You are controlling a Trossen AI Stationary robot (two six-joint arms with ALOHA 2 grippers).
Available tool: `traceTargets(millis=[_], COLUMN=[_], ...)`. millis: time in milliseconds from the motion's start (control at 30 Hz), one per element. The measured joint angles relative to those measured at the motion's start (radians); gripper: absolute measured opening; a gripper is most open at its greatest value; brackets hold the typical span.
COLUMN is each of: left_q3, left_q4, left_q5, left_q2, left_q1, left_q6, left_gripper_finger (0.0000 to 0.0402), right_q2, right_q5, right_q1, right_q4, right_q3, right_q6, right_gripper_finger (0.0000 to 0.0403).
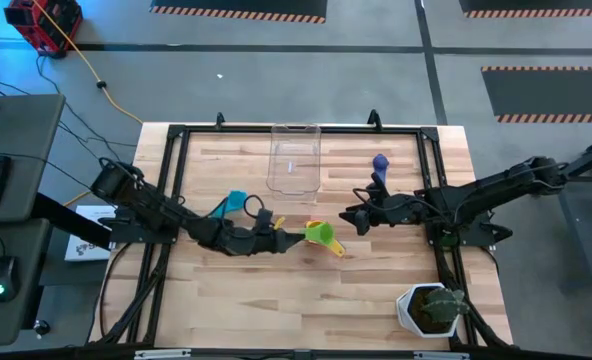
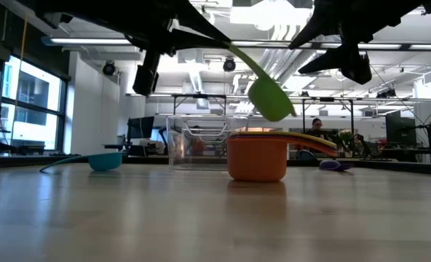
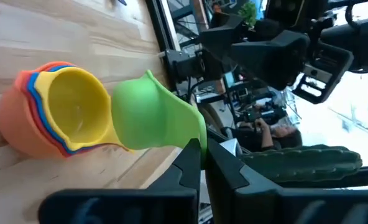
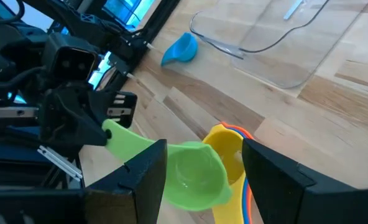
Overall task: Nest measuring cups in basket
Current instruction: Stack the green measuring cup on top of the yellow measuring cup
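Note:
My left gripper is shut on the green measuring cup, which hangs in the air just above a nested stack with an orange cup outermost and yellow innermost. My right gripper is open and hovers just to the right of the green cup without touching it. A light blue cup and a purple-blue cup rest on the table. The clear basket stands near the far edge. My left gripper pinches the green cup's handle near its free end between both fingers, coming roughly level from the table's left, along the handle. The cup is lifted clear, tilted, its bowl lower than the handle, over the orange stack.
A white pot with a green plant stands at the near right corner. Black frame rails run along the table's sides. Bare wood lies along the near edge. A person sits in the room far behind the table.

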Motion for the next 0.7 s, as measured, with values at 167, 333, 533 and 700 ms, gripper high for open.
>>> traceTargets(millis=[167,333,533,700], left_q3=[0.000,0.000,0.000,0.000], left_q4=[-0.047,-0.046,-0.071,-0.074], left_q5=[-0.015,-0.025,-0.027,-0.026], left_q2=[0.000,0.000,0.000,0.000], left_q1=[0.000,0.000,0.000,0.000], left_q6=[-0.017,-0.022,-0.037,-0.045], left_gripper_finger=[0.0004,0.0009,0.0037,0.0071], right_q2=[0.000,0.000,0.000,0.000], right_q5=[0.000,0.001,0.001,0.006], right_q1=[0.000,0.000,0.000,0.000], right_q4=[-0.004,-0.014,-0.016,-0.016], right_q3=[0.000,0.000,0.000,0.000], right_q6=[-0.001,-0.001,-0.001,-0.001], right_gripper_finger=[0.0200,0.0200,0.0200,0.0200])
